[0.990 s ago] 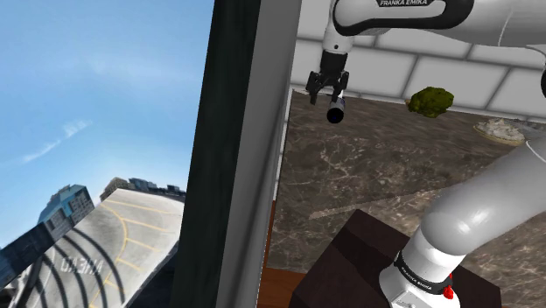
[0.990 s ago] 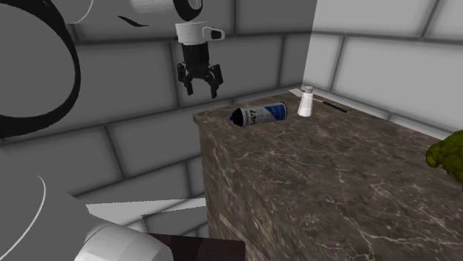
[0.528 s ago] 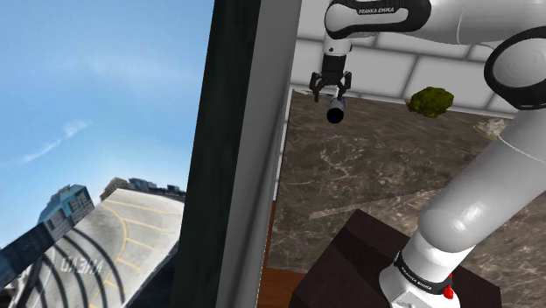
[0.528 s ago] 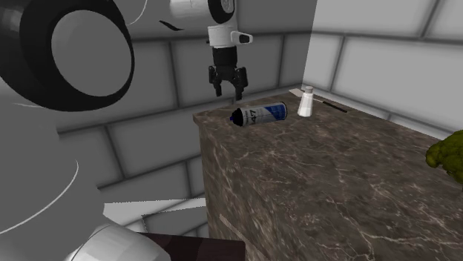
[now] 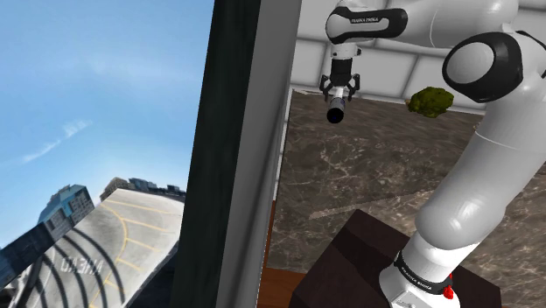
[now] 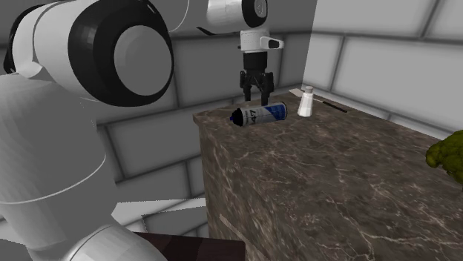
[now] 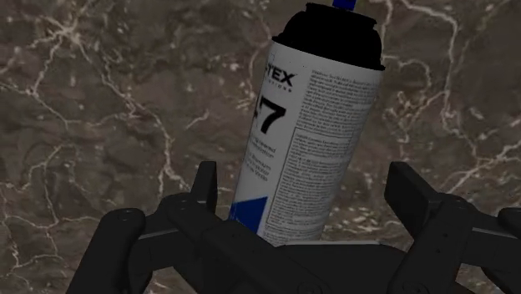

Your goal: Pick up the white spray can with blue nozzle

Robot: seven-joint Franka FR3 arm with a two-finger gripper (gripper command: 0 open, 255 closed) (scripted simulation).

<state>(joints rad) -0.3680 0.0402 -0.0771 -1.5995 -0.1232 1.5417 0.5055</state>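
Note:
A white spray can with a blue label band and black ends lies on its side near the corner of the dark marble counter. My black gripper hangs just above the can, pointing down. In the wrist view the can runs lengthwise between the open fingers, and a gap shows on each side. A bit of blue nozzle shows past its black cap. The shoulder view has the gripper over the can's dark round end.
A small white bottle and a thin dark object stand just beyond the can by the tiled wall. A green lumpy thing sits further along the counter. A dark window frame borders the counter's edge.
The gripper has travelled toward the second exterior view's right and lowered, from beside the counter's corner to right over the can. The can has not moved.

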